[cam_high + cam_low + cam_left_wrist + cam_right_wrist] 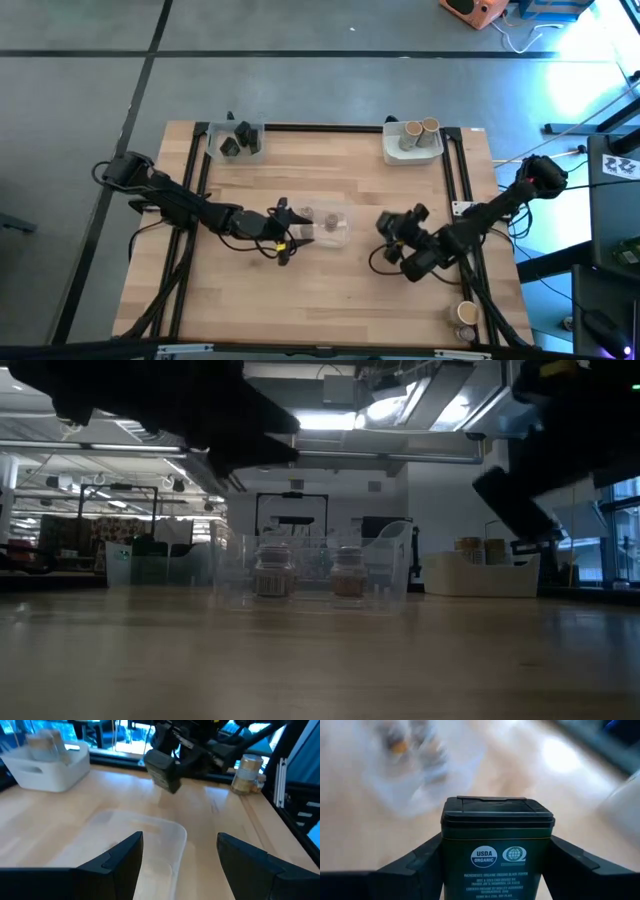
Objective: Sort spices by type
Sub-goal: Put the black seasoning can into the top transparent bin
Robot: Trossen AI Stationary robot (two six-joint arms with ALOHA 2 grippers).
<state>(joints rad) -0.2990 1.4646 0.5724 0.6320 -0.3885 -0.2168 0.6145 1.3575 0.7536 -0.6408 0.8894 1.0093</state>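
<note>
My right gripper (pixel 392 225) hangs above the table's right half, shut on a dark blocky spice tin (pixel 496 845). The same tin (pixel 162 767) shows in the left wrist view. My left gripper (pixel 283 232) is open, with its fingers (pixel 120 862) at the left end of a clear tray (pixel 328 226) in mid-table. Two small grey-brown jars (pixel 272 573) (pixel 347 573) stand inside that tray. Dark blocky tins (pixel 240 140) sit in a clear tray at the far left. Tan cylinders (pixel 418 132) stand in a white tray at the far right. One tan cylinder (pixel 466 315) stands at the near right with a smaller jar beside it. My right gripper pinches the dark tin between its two fingers (pixel 422 860), one on each side wall (pixel 451 855) below the lid (pixel 497 810). The label faces the wrist camera. The tin is lifted clear of the table and hangs tilted.
Black rails (pixel 455 180) run along the table's left, right and far sides. Cables trail under both arms. Bare wood (pixel 330 300) lies along the near edge. Beyond the table are a grey floor and, in the low view, a lit room.
</note>
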